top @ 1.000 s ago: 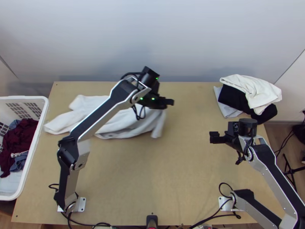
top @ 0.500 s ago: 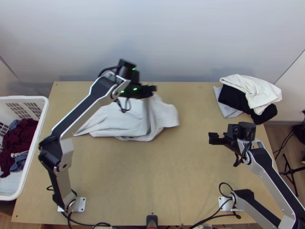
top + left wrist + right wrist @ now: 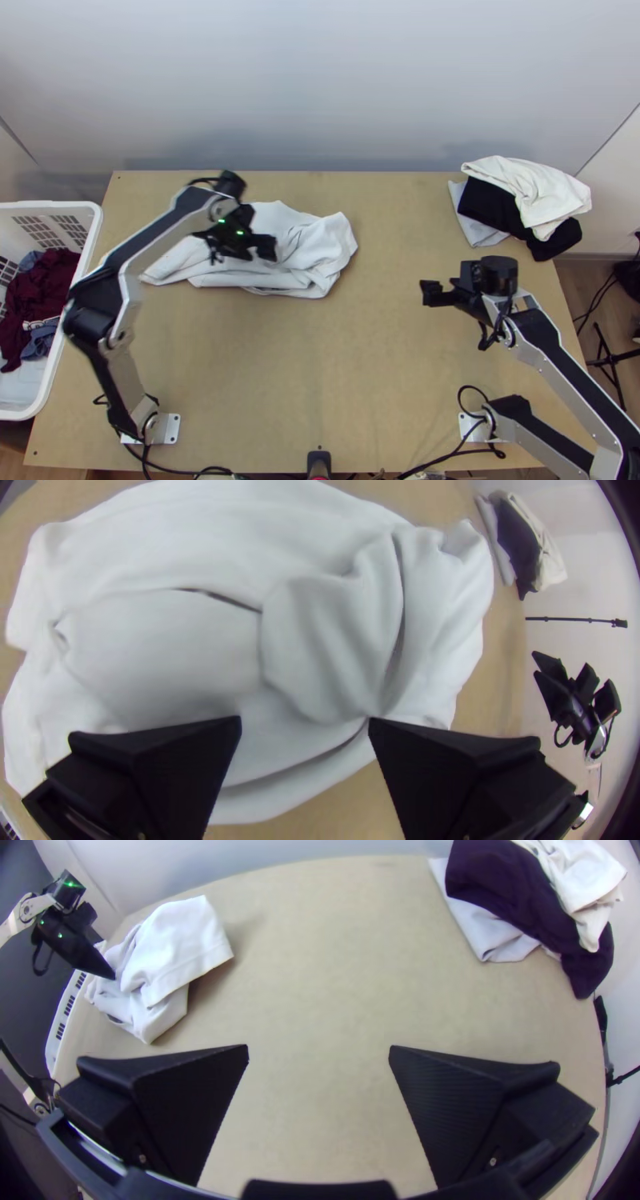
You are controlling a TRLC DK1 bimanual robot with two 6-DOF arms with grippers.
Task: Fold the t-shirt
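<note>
My left gripper [image 3: 268, 248] is over the middle of the white t-shirt [image 3: 316, 244], which lies bunched on the table's left half. In the left wrist view, that gripper [image 3: 305, 721] stands open above the cloth [image 3: 180, 647], whose loose folds overlap toward one end. My right gripper [image 3: 432, 293] is over bare table to the right of the shirt. The right wrist view has it [image 3: 319, 1050] open with nothing between its fingers, and the shirt [image 3: 177, 947] lies farther off beside the left arm.
A heap of white, black and grey cloth [image 3: 520, 196] rests at the table's back right corner. The white basket [image 3: 76, 312] with dark red and blue clothes stands at the left edge. Bare wooden table [image 3: 320, 368] stretches in front of the shirt.
My left gripper has moved left and come away from the raised part of the shirt, which has dropped into loose folds. My right gripper has shifted slightly left.
</note>
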